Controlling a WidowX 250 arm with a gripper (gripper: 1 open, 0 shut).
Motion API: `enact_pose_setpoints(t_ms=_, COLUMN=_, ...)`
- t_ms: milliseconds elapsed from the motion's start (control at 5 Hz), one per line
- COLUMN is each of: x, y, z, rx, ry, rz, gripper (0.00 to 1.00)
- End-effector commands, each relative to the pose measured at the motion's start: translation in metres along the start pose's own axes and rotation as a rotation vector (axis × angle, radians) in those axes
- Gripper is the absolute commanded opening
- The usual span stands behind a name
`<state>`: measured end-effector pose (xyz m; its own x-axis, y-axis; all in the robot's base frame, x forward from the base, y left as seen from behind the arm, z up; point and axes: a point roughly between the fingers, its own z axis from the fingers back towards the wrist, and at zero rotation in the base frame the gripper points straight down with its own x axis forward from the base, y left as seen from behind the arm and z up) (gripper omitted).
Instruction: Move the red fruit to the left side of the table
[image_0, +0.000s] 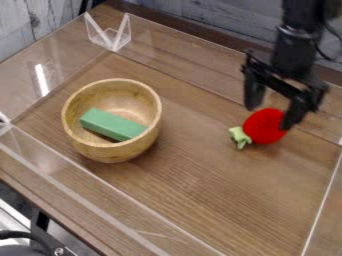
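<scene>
The red fruit (265, 125), small and round with a green leafy stem toward the left, lies on the right part of the brown wood-grain table (201, 190). My gripper (279, 103) hangs directly over it, open, its two dark fingers straddling the fruit's upper half. One finger (253, 92) is at the fruit's upper left and the other is at its upper right. The jaws are not pressed against the fruit.
A wooden bowl (114, 120) holding a green rectangular block (112, 126) sits left of centre. Low clear acrylic walls (321, 215) border the table, with a folded clear piece (107, 33) at the back left corner.
</scene>
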<state>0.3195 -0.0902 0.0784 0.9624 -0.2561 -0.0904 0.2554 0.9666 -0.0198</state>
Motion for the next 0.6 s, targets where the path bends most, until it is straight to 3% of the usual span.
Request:
enact_pose_setpoints(t_ms=0, x=0.0193, y=0.003, z=0.0072, rx=0.015, ry=-0.072, rz=-0.026, gripper=1.0)
enact_pose_setpoints(t_ms=400, x=0.0286, y=0.0116, z=-0.0022, rx=0.054, ry=-0.092, rz=-0.028, gripper=1.0)
